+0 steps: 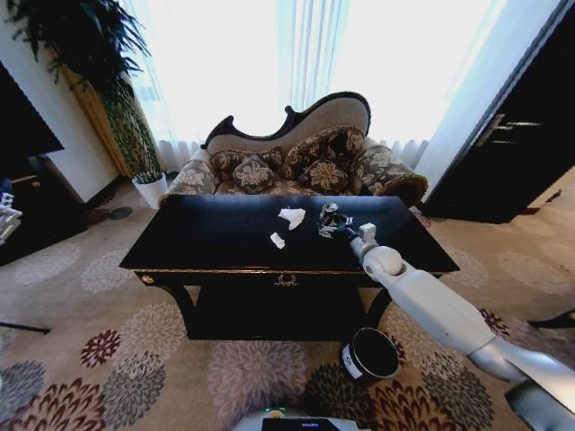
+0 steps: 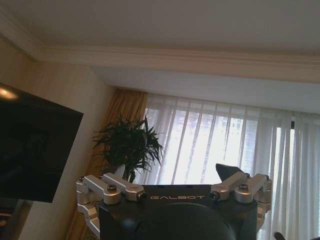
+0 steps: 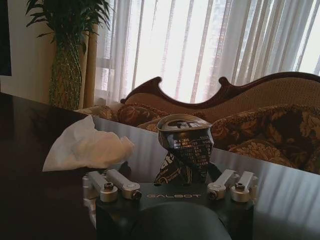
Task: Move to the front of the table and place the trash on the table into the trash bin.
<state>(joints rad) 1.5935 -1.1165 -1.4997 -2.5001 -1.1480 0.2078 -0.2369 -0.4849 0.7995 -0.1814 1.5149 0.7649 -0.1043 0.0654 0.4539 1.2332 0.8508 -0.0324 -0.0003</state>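
The glossy black table (image 1: 207, 242) stands straight ahead. On its top lie two white crumpled paper scraps (image 1: 291, 216) (image 1: 278, 240) and a crushed dark can (image 1: 330, 220) standing upright. My right gripper (image 1: 344, 230) reaches over the table's front edge to the can, open. In the right wrist view the can (image 3: 185, 147) stands right between the spread jaws of the right gripper (image 3: 182, 174), with the larger paper scrap (image 3: 87, 147) beside it. The dark trash bin (image 1: 370, 355) sits on the carpet below the right arm. My left gripper (image 2: 175, 175) points up towards the ceiling, open and holding nothing.
A patterned sofa (image 1: 296, 166) stands close behind the table. A white plant pot (image 1: 150, 189) with a tall plant sits at the back left, a black cabinet (image 1: 36, 206) at the left and a dark door (image 1: 521, 153) at the right. Flowered carpet surrounds the table.
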